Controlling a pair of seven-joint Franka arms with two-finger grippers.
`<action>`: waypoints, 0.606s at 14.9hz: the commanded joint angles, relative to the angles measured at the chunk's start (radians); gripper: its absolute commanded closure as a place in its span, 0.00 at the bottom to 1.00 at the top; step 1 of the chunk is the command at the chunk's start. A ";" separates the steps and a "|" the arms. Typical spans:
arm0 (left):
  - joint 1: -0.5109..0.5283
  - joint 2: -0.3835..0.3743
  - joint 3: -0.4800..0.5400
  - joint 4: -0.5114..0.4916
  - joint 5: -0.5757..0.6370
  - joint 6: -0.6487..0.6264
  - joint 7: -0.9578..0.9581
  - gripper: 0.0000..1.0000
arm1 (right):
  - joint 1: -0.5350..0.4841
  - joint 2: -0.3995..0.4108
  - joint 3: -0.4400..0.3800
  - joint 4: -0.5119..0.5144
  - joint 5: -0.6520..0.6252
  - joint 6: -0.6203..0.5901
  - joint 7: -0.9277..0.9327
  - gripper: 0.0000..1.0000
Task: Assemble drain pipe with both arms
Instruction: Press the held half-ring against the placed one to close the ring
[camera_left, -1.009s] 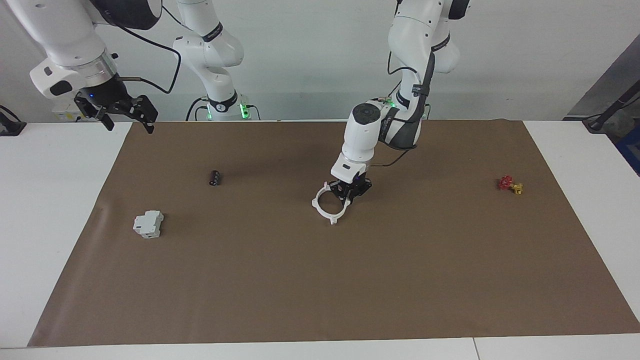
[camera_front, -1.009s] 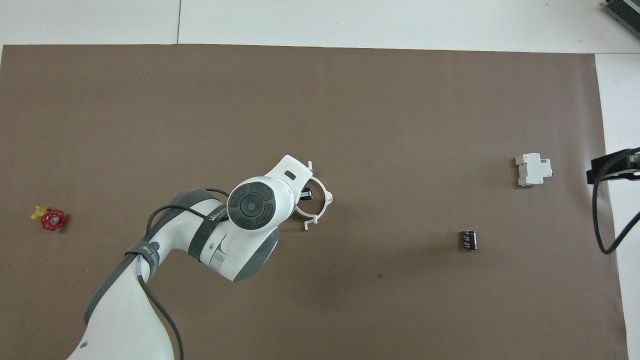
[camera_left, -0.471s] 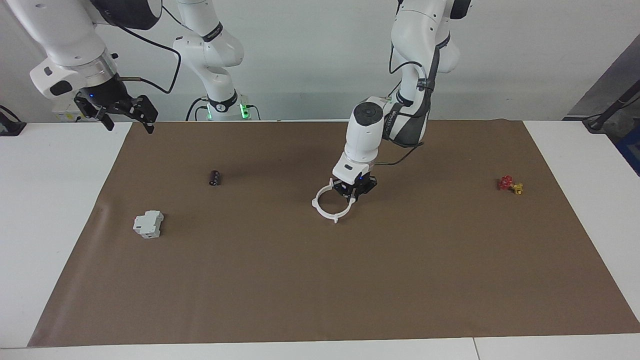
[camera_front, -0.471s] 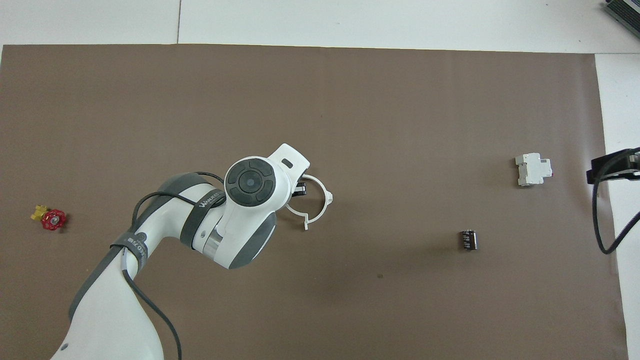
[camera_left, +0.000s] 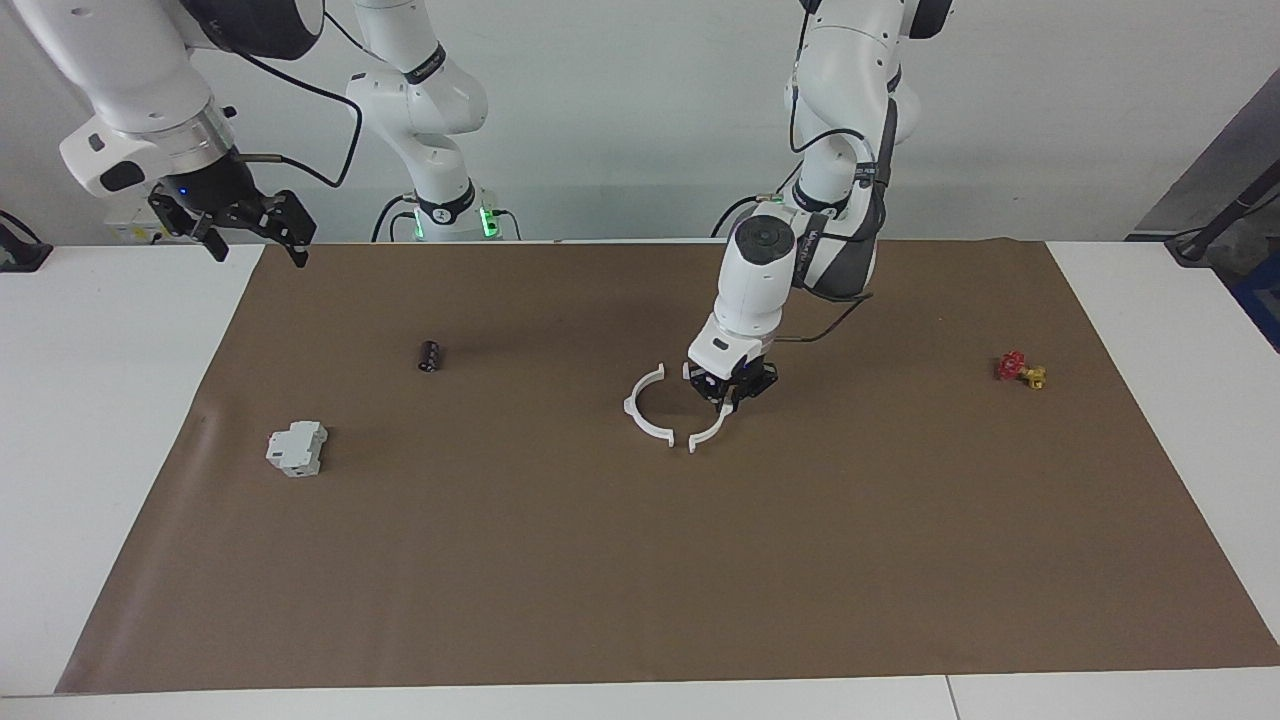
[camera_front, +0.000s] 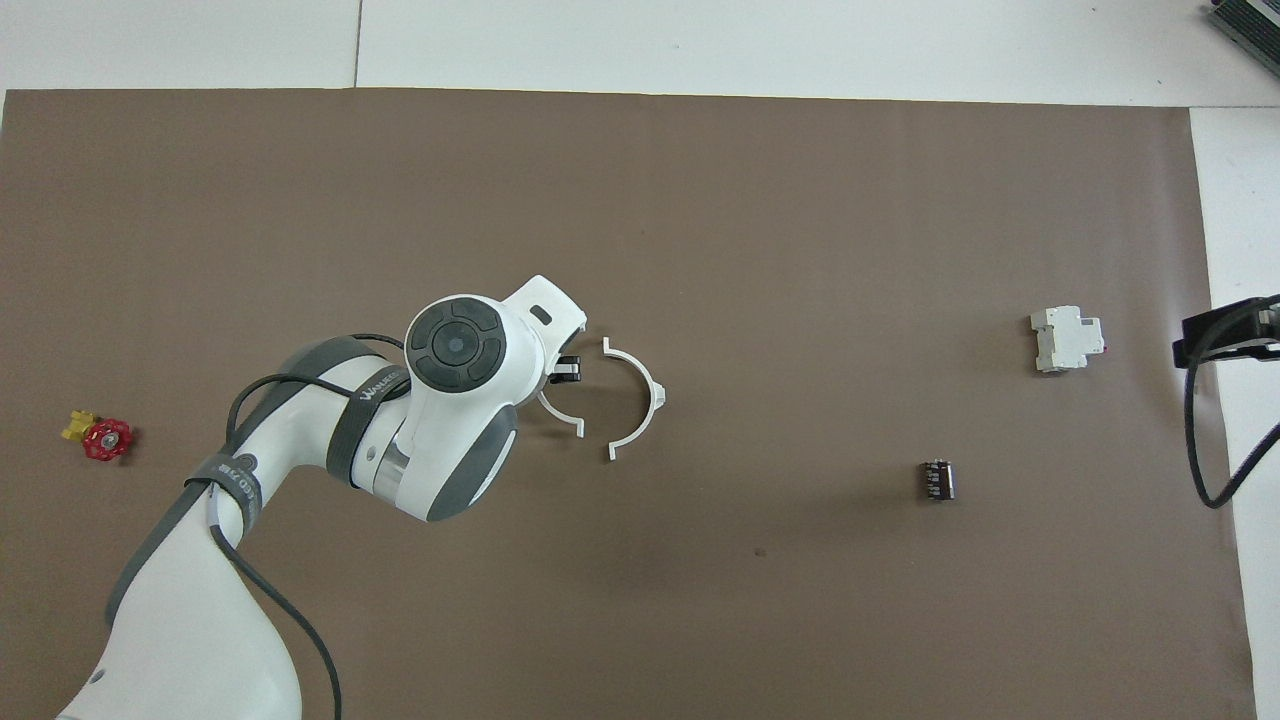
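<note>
The drain pipe is two thin half-rings in the middle of the desk (camera_left: 120, 420). The free half (camera_left: 643, 412) lies flat. The left end effector (camera_left: 735, 392) pinches the other half (camera_left: 712, 430) by its curve. They look light and bendy; hold the rim. The right end effector (camera_left: 255, 228) waits with fingers apart above the brown mat (camera_left: 700, 560), which is flat and roomy.

2 white half-rings (camera_left: 645, 405) (camera_left: 712, 427), 1 grey-white block (camera_left: 297, 448), 1 red-yellow valve (camera_left: 1020, 369), 1 dark cyl. (camera_left: 429, 355).

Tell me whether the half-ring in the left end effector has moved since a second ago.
Yes. The held half-ring has slid toward the red-and-yellow valve, away from the other half-ring, with the left end effector.
</note>
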 joint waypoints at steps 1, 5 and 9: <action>-0.001 -0.026 -0.004 -0.084 0.015 0.078 -0.017 1.00 | -0.005 -0.015 0.001 -0.022 0.012 0.020 0.001 0.00; -0.013 -0.026 -0.004 -0.084 0.015 0.077 -0.089 1.00 | -0.005 -0.016 0.001 -0.022 0.012 0.020 0.001 0.00; -0.045 -0.026 -0.004 -0.083 0.015 0.081 -0.169 1.00 | -0.005 -0.015 0.001 -0.022 0.012 0.020 0.001 0.00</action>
